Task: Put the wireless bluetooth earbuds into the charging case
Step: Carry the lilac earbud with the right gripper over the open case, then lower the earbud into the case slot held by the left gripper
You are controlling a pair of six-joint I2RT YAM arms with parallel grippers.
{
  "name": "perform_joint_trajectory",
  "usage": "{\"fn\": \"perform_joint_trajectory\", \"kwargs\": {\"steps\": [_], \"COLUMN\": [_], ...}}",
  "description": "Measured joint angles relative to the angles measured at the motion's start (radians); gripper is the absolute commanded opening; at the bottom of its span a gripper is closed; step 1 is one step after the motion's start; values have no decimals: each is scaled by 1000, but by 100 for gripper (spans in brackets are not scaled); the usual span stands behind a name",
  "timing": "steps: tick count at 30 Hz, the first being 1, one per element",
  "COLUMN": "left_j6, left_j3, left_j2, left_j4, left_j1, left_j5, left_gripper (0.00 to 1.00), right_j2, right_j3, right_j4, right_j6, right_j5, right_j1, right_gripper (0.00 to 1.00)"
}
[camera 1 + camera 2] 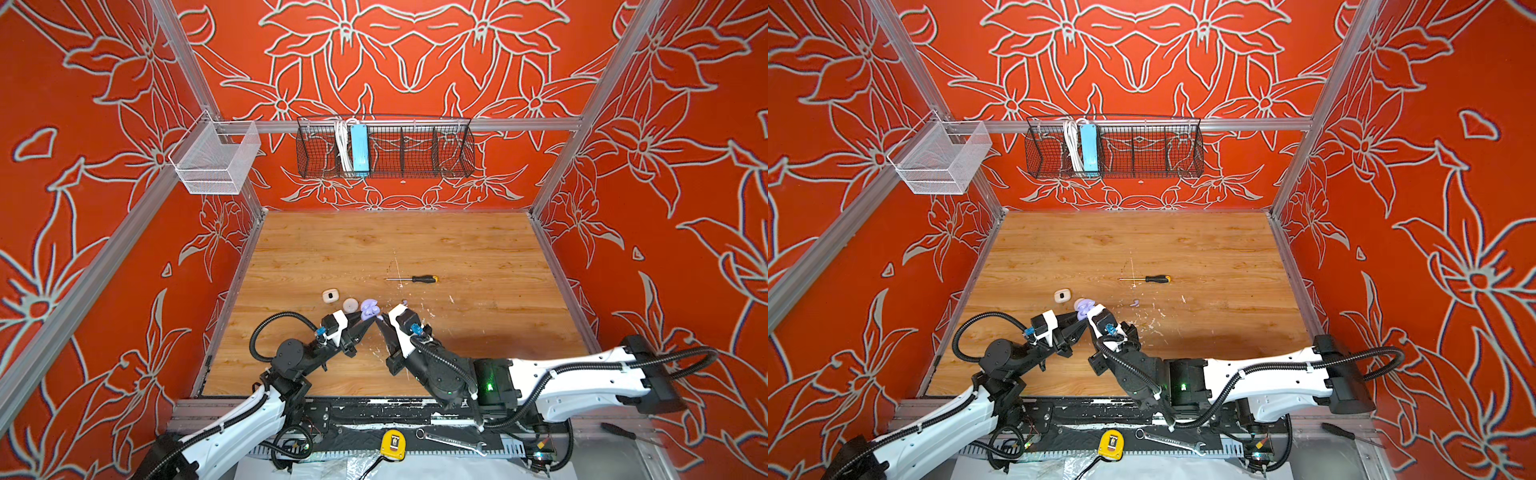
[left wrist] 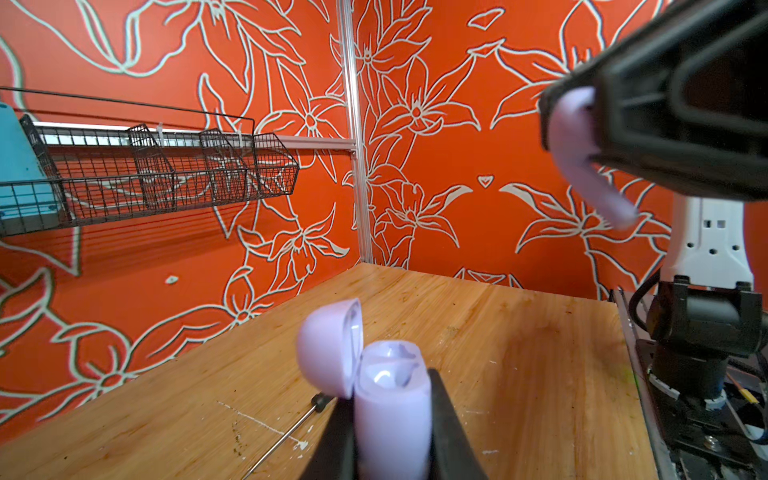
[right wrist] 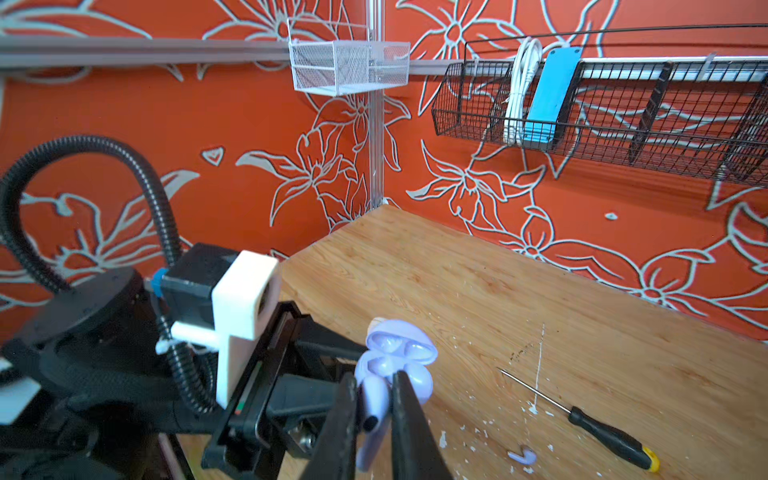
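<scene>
Wood-look boards are covering the tabletop (image 1: 478, 340), and red walls with pale flower outlines are standing all around it. Nearest of all, a yellow tape measure (image 1: 392, 444) and a silver spanner (image 1: 451, 441) are lying on the black rail at the front edge. A black-handled tool (image 1: 619, 431) is lying off to the right, and its tip is hard to make out.

Just past that edge, the two arms are meeting tip to tip. The left pincer (image 1: 366, 321) is squeezing the lilac plastic charging case (image 2: 392, 407) by its sides, with its jaws closed tight on it. The round lid (image 2: 328, 345) is hanging open. The left wrist view is cutting off the bottom of the case, and the cups inside are too blurry to tell what is in them.

The right pincer (image 3: 374, 395) is pinching a lilac stemmed earbud (image 2: 582, 162), with its jaws nearly closed on it. This earbud is hanging near the open case, not in it. Its head is mostly hiding between the black fingers.

A second lilac earbud (image 3: 521, 457) is lying on the wood among white paint flecks, just right of the pincers. A white rounded case (image 1: 331, 296) with a dark spot is sitting to the left. A round white thing (image 1: 350, 305) beside it is partly hiding behind the lilac case.

Farther back, a black-and-yellow screwdriver (image 1: 415, 279) is lying alone. On the far wall, a black wire basket (image 1: 415, 147) is holding a blue power strip (image 1: 359, 149) and a white cord (image 1: 341, 145). A white mesh basket (image 1: 214, 162) is hanging at the left.
</scene>
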Motion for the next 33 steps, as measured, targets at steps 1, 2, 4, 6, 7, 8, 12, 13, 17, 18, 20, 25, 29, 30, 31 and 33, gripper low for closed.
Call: {"fn": "perform_joint_trajectory", "kwargs": {"steps": [1, 2, 4, 6, 7, 8, 12, 13, 17, 18, 20, 25, 29, 30, 31, 33], "left_j6": [0, 1, 11, 23, 29, 33, 52, 56, 73, 76, 80, 93, 95, 95, 95, 95], "left_j3": [0, 0, 0, -4, -6, -7, -9, -9, -9, -9, -9, -9, -9, -9, -9, -9], "left_j2": [-5, -10, -20, -29, -31, -32, -44, -53, -95, -106, -124, -137, -137, -137, -140, -148], "left_j4": [8, 13, 24, 42, 56, 64, 78, 77, 69, 67, 56, 39, 29, 27, 23, 14], "left_j1": [-4, -9, -23, -35, -42, -46, -63, -69, -85, -87, -90, -92, -92, -93, -93, -95], "left_j5": [7, 15, 34, 51, 59, 65, 84, 87, 87, 85, 77, 67, 61, 60, 59, 51], "left_gripper": [0, 0, 0, 0, 0, 0, 0, 0, 0, 0, 0, 0, 0, 0, 0, 0], "right_j2": [6, 12, 29, 40, 43, 46, 56, 58, 73, 79, 91, 109, 114, 115, 117, 125], "right_j3": [0, 0, -4, -19, -31, -40, -75, -85, -114, -118, -119, -119, -119, -119, -119, -119], "right_j4": [32, 62, 132, 193, 219, 242, 325, 348, 418, 430, 450, 481, 488, 489, 491, 493], "right_j6": [-5, -10, -24, -33, -38, -41, -48, -50, -55, -56, -56, -56, -56, -56, -56, -56], "right_j5": [0, 1, 1, 1, 0, 0, 0, 0, 1, 1, 1, 1, 0, 0, 0, 1], "right_j1": [0, -1, -1, -1, -1, -1, -1, -1, -1, -1, -1, -1, -1, -1, -1, -1], "right_gripper": [16, 16, 16, 16, 16, 16, 15, 15, 15, 15, 14, 14, 14, 14, 14, 13]}}
